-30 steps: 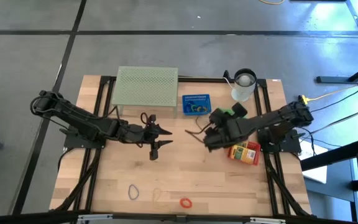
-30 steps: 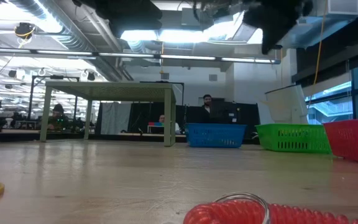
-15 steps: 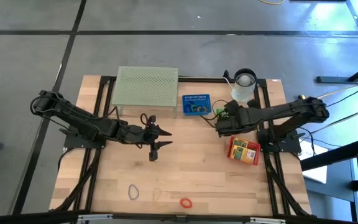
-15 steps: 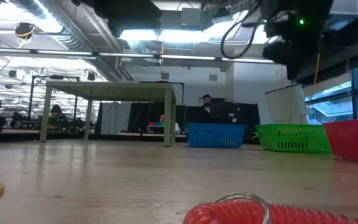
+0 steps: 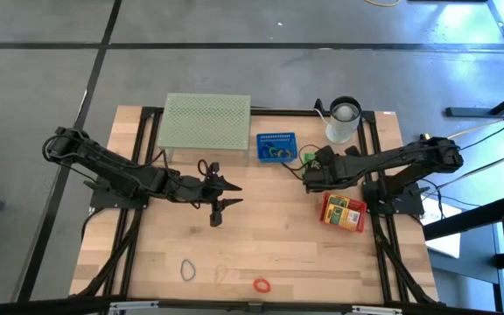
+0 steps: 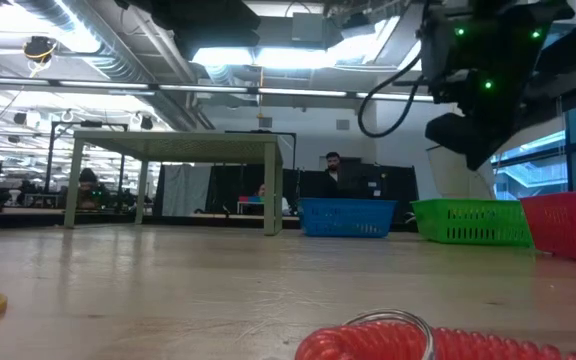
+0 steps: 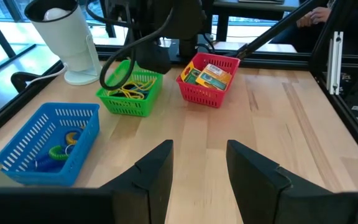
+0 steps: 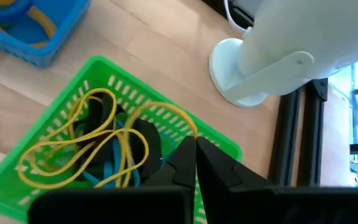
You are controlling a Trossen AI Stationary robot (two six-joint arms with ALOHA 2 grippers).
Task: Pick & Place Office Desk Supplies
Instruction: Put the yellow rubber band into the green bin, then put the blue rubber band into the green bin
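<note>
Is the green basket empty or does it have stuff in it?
Not empty. The green basket holds yellow rubber-band loops, and something blue and something dark beneath them.

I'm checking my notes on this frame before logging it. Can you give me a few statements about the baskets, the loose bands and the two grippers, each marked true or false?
1. The right gripper hangs over the green basket with its fingers shut. True.
2. The green basket is empty. False: yellow and blue bands lie in it.
3. The left gripper holds a band. False: its fingers are open with nothing between them.
4. The red basket holds small card boxes. True.
5. A blue band and a red coil lie on the table's near edge. True.
6. The blue basket stands on the mesh stand. False: it stands on the table beside the stand.
</note>
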